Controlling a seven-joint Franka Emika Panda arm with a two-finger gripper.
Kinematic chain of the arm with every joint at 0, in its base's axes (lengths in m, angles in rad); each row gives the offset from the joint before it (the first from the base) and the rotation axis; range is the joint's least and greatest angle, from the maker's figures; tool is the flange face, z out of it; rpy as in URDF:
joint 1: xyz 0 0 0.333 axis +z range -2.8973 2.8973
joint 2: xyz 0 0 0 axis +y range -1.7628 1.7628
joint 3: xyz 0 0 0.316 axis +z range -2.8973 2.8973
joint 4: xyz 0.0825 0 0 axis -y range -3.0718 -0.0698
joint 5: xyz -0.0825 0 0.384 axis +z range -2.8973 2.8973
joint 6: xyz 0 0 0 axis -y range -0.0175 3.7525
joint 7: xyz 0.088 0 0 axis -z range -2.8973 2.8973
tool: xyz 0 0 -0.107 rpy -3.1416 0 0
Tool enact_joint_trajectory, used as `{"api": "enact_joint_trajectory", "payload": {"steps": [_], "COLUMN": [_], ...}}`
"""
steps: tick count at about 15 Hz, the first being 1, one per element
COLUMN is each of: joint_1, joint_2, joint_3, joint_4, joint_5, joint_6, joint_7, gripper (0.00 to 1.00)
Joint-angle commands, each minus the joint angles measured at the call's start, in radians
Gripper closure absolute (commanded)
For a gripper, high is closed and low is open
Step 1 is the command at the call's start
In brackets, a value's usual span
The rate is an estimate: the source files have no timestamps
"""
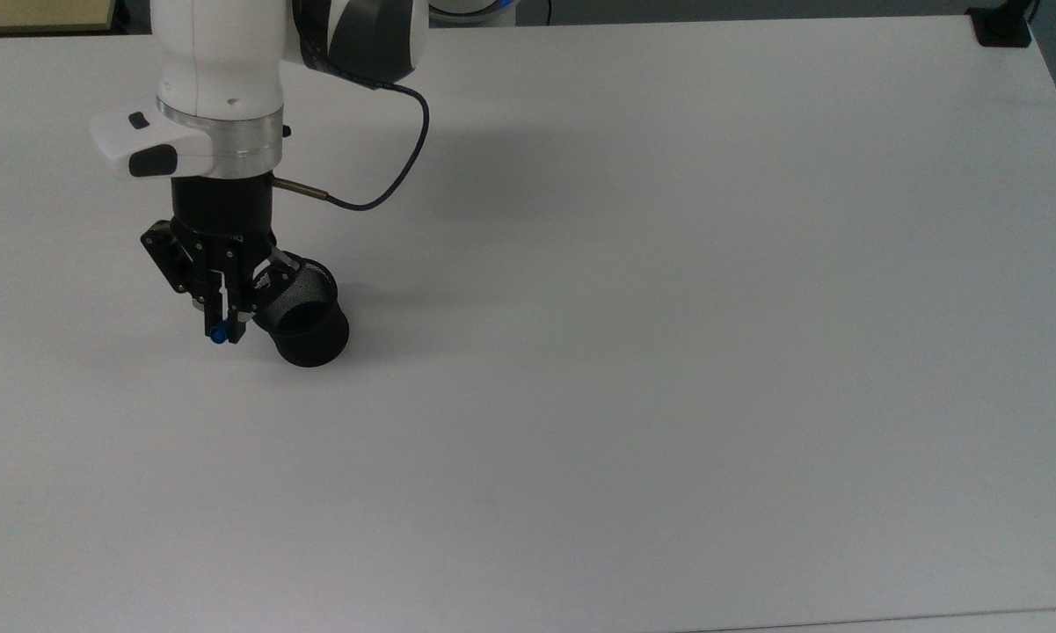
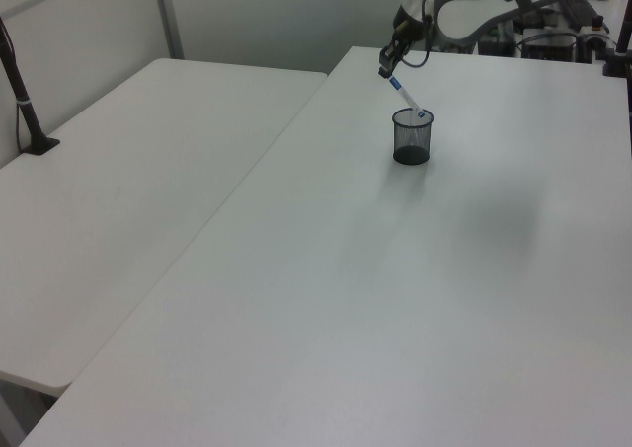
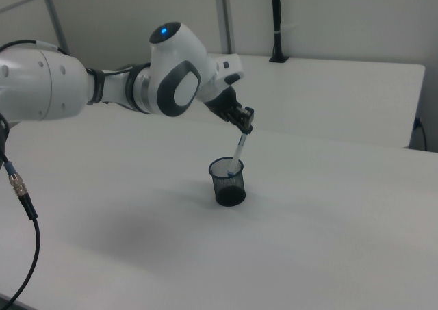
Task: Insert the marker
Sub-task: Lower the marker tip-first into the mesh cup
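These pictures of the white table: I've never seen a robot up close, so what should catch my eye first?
Your eye lands on the big white robot arm reaching over the wide white table. Its black end effector pinches the top of a slim white marker pen with blue cap, held tilted. The pen's lower tip dips into the mouth of a small black mesh cup, standing upright on the table just below it.

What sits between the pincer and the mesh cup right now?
Just the marker itself: in the right view it slants down from the pincer into the mouth of the mesh cup, lower end inside the rim.
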Motion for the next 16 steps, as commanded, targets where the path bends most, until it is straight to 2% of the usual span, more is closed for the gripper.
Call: {"api": "enact_joint_trajectory", "payload": {"steps": [1, 12, 13, 15, 16], "joint_1": [0.016, 0.015, 0.015, 0.016, 0.018], "joint_2": [-0.022, -0.048, -0.048, -0.046, -0.048], "joint_3": [0.001, 0.001, 0.001, 0.003, 0.003], "joint_4": [-0.098, -0.190, -0.191, -0.191, -0.191], "joint_5": [-0.023, -0.023, -0.023, -0.022, -0.022], "joint_6": [0.144, 0.184, 0.184, 0.179, 0.176], "joint_7": [0.060, 0.054, 0.054, 0.058, 0.060], "gripper": [0.98, 1.00, 0.95, 0.56, 0.46]}}
